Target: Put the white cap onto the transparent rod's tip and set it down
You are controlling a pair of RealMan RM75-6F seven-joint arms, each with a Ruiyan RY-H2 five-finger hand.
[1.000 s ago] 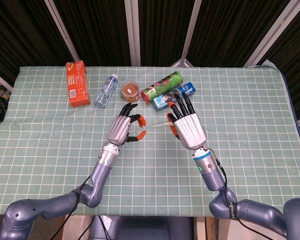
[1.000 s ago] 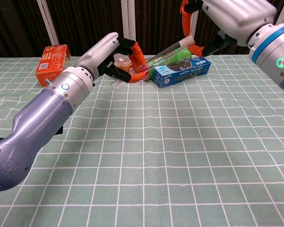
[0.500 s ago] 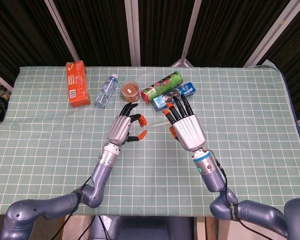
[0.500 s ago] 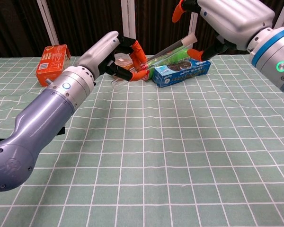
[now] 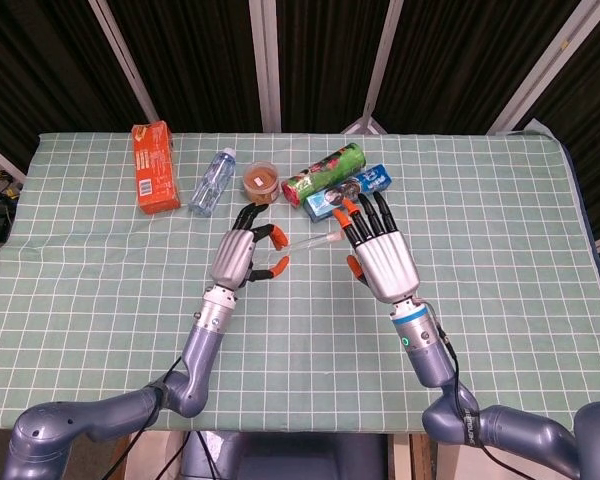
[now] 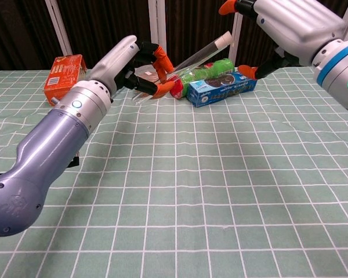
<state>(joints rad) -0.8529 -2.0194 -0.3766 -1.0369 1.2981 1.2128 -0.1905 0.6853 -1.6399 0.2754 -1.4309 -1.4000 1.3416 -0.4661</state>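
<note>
My left hand (image 5: 242, 254) pinches the lower end of the transparent rod (image 5: 305, 242) above the table. In the chest view the rod (image 6: 191, 61) slants up to the right from the left hand (image 6: 130, 63). The white cap (image 6: 223, 39) sits on the rod's upper tip and shows in the head view as the cap (image 5: 333, 238). My right hand (image 5: 380, 255) hovers just right of the capped tip with its fingers spread and nothing in it. In the chest view the right hand (image 6: 284, 20) is apart from the rod.
Along the far side of the green checked tablecloth (image 5: 480, 300) lie an orange box (image 5: 152, 166), a water bottle (image 5: 211, 182), a small jar (image 5: 261, 183), a green can (image 5: 325, 172) and a blue box (image 5: 348, 192), just behind both hands.
My right hand has let go of the capped end, spread its fingers and shifted slightly to the right. The left hand shifted slightly left, still holding the rod, which now tilts up more steeply.
</note>
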